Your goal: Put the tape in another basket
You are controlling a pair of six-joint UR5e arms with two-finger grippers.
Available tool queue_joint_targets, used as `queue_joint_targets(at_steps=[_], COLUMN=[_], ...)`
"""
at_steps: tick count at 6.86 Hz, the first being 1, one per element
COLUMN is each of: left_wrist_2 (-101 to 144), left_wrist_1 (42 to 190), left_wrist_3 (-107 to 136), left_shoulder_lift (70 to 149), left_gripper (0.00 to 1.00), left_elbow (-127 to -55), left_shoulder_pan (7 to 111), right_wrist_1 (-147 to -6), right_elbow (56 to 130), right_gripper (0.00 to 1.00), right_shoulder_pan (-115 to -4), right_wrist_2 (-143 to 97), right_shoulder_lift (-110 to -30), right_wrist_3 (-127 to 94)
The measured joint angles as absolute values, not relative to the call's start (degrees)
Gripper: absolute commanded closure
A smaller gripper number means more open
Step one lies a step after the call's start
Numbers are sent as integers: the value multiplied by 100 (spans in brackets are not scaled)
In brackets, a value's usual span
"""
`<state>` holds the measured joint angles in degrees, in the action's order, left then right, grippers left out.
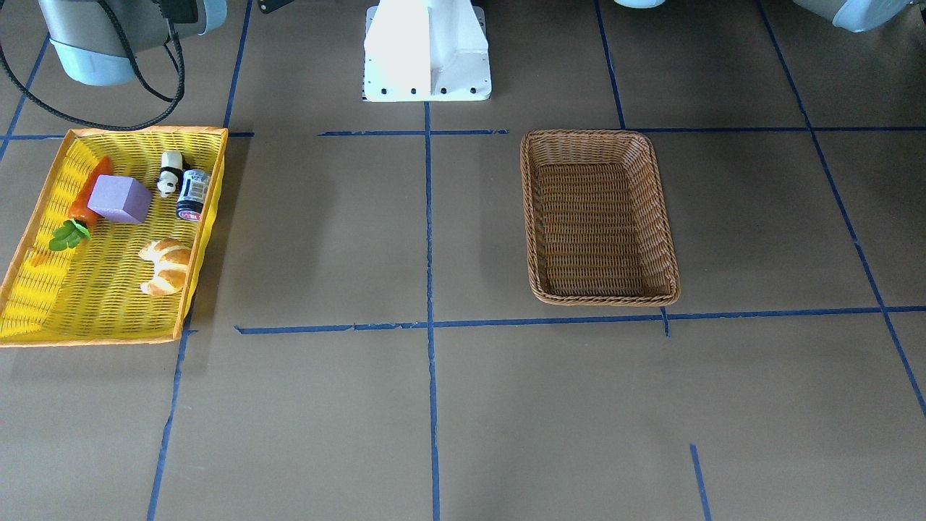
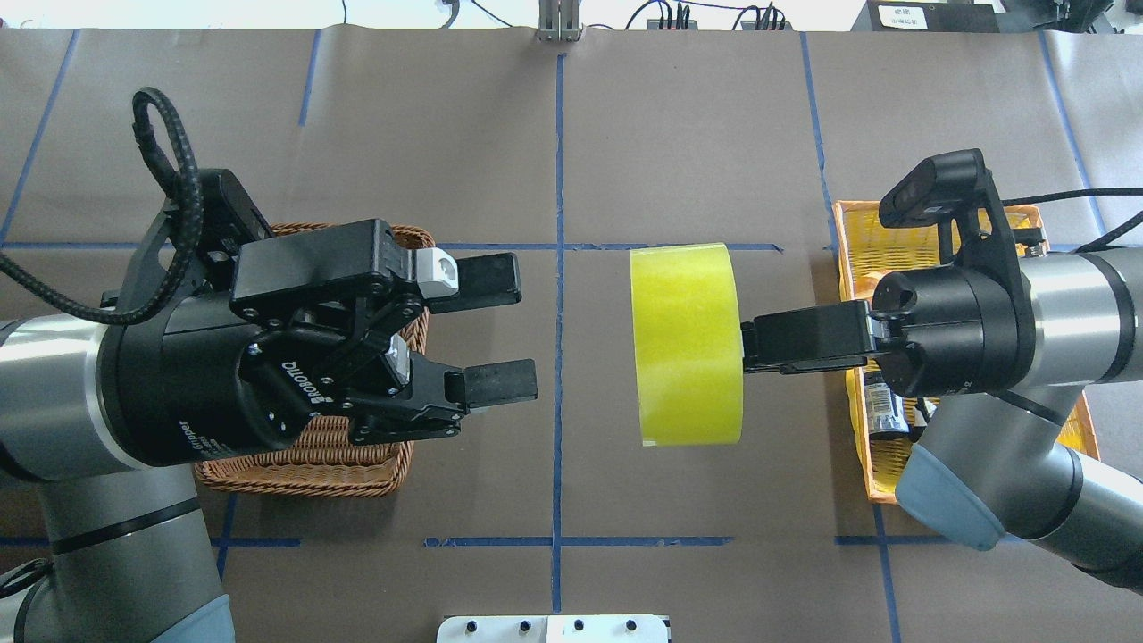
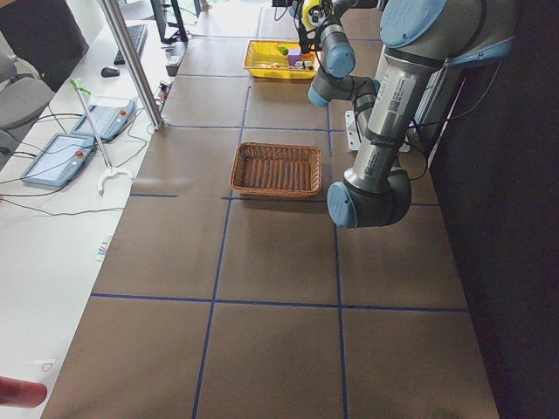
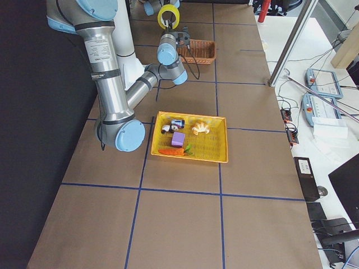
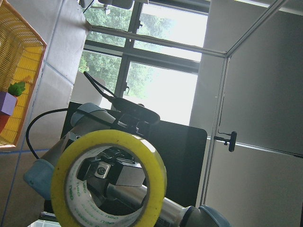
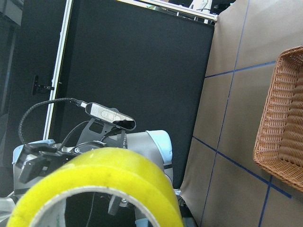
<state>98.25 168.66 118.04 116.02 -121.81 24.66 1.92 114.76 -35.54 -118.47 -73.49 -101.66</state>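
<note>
The tape (image 2: 686, 344), a wide yellow-green roll, hangs in the air above the table's middle with its open core facing sideways. My right gripper (image 2: 746, 345) is shut on the roll's wall. The tape also shows in the left wrist view (image 5: 64, 182), core on, and close up in the right wrist view (image 6: 102, 177). My left gripper (image 2: 513, 330) is open and empty, level with the tape, a short gap to its left. The brown wicker basket (image 1: 597, 217) stands empty below my left gripper and is partly hidden by it in the overhead view (image 2: 308, 464).
A yellow orange-rimmed tray (image 1: 43, 289) on the robot's right side holds a carrot (image 1: 88, 199), a purple block (image 1: 120, 199), a panda figure (image 1: 170, 172), a small can (image 1: 193, 194) and a croissant (image 1: 166, 266). The white robot base (image 1: 427, 51) stands at the table's edge.
</note>
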Motion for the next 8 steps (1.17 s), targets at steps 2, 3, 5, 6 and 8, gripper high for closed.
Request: queue_joint_targets(at_steps=[2,3,5,6,8], left_wrist_2=[9750,9705,9628,9603,9575], left_wrist_1=[16866,16866,16848,16840,16838], left_wrist_3=[11812,11818,11824,11823,11833], left_shoulder_lift=[11631,11663,11726,11737,11747], left_gripper=[0,0,0,0,0], left_elbow=[-12151,-12149,-12141,-12139,-12143], left_shoulder_pan=[2461,2461,2461,2461,2425], right_wrist_1=[146,99,43,38,29], right_elbow=[11467,11464,11462,11470,11472], right_gripper=[99,99,99,99,98], right_shoulder_pan=[-3253,-3158,-3062,-3034,-2942], right_wrist_2=[-11490,-11391,-11336,-11328,-11234], right_shoulder_lift=[-7225,-7207,-7185,-7177,-7172], right_wrist_3=[-10162,-10142,-10127,-10126,-10121])
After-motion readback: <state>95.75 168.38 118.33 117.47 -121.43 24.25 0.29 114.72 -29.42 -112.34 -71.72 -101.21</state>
